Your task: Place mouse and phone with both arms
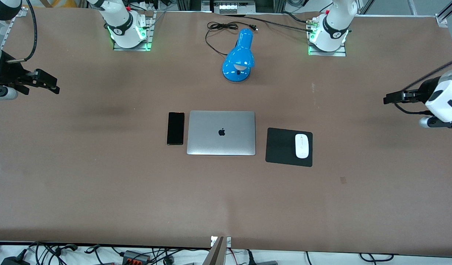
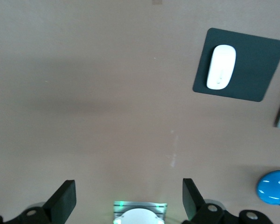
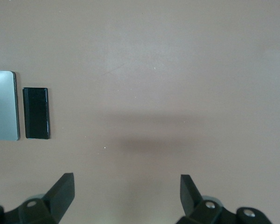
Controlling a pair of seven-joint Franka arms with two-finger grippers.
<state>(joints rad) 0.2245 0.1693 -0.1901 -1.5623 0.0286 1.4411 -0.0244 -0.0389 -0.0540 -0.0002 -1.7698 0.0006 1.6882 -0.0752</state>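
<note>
Mouse (image 1: 301,145) lying on pad (image 1: 281,147), phone (image 1: 175,128) lying beside laptop (image 1: 221,133); left gripper (image 1: 389,98), right gripper (image 1: 52,85) hovering well apart from them, fingers spread, holding nothing.

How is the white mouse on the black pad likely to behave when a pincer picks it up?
The mouse looks small, so probably light. Its smooth, rounded shell may slip between flat fingers. It lies flat on the mouse pad, so it is unlikely to roll.

White mouse (image 1: 301,145) flat on black pad (image 1: 281,147) — black phone (image 1: 175,128) beside laptop (image 1: 221,133).
</note>
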